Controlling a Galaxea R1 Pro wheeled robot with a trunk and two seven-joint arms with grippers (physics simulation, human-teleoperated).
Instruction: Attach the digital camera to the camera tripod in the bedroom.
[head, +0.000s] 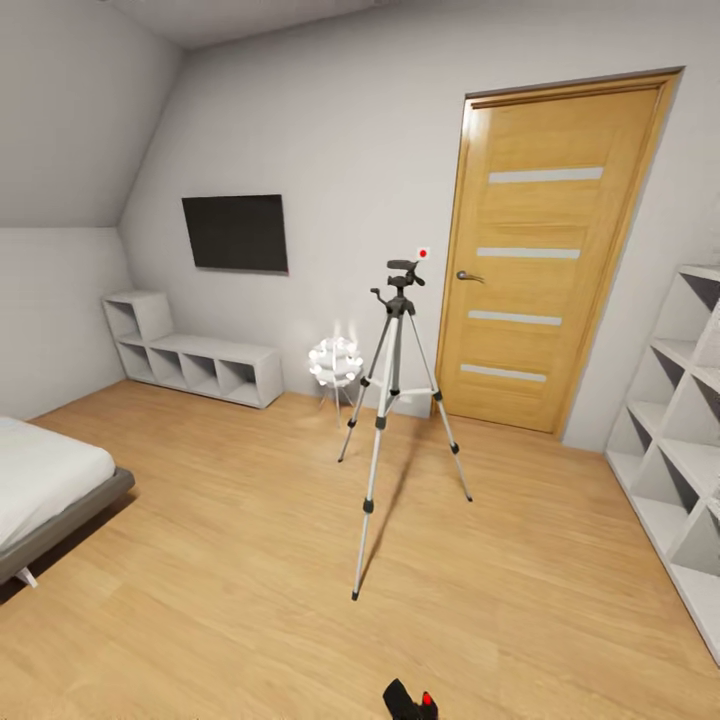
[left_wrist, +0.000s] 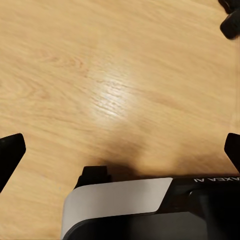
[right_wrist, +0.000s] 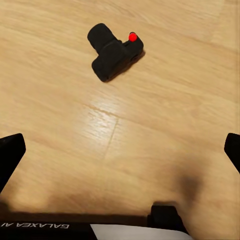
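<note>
My 2 grippers hang spread wide over the wood floor (head: 230, 560), holding nothing. The digital camera (right_wrist: 114, 51) lies on that floor, well short of the camera tripod (head: 395, 400), which stands before the wooden door (head: 545, 250).

Floor: light wood planks (right_wrist: 75, 125), satin sheen | small black camera (right_wrist: 114, 51): matt plastic | tripod legs (head: 375, 450): silver metal

camera tripod (head: 394, 400) mid-floor, before door (head: 545, 255) | digital camera (head: 411, 701) on floor, near | bed (head: 45, 490) left | shelves (head: 680, 440) right
</note>
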